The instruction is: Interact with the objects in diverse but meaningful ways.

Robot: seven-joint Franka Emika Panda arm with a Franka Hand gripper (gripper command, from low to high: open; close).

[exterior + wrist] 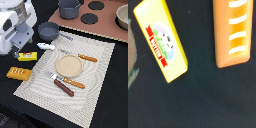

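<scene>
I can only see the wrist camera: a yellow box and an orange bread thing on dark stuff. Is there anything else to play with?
Observer: Yes. Beyond the yellow box and bread loaf, a striped placemat holds a tan plate.
Operator: Any forks or knives?
Observer: An orange-handled fork and knife flank the plate, with a brown-handled knife by the fork.
Operator: Is there a pan?
Observer: A small grey pan sits above the mat, near a toy stove.

The yellow box (28, 56) and orange bread loaf (18, 73) lie flat, side by side, beside the mat. The tan plate (68, 64) sits mid-mat between orange-handled cutlery (88, 58).
</scene>
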